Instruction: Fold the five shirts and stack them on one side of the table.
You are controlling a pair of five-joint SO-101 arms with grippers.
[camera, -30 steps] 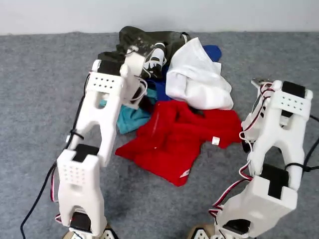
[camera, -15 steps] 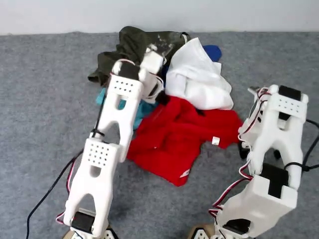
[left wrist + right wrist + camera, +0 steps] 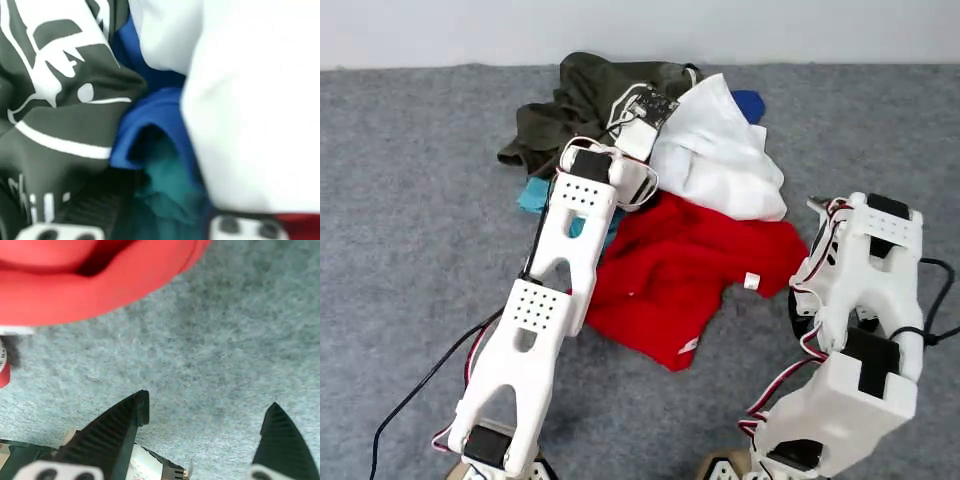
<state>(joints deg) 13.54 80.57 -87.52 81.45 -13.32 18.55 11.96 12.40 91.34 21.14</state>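
Your left gripper [image 3: 160, 210] is spread, the teal shirt [image 3: 170, 190] between its fingers; the blue shirt [image 3: 150, 125] lies just past the tips, flanked by the dark printed shirt [image 3: 60, 125] and the white shirt [image 3: 250, 100]. Your right gripper [image 3: 208, 401] gapes over the grey carpet [image 3: 225, 340], with the red shirt [image 3: 100, 285] just beyond its tips.

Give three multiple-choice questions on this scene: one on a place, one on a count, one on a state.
1. Where does the red shirt lie? A. nearest the arms' bases B. at the far edge C. in jaws
2. How many shirt colours show? A. three B. five C. seven
3. The right arm's jaws are: A. shut on cloth B. shut, empty C. open over bare table

Answers: 1A, it lies before the others; 2B, dark green, white, blue, teal, red; 3C, grey table shows between them.
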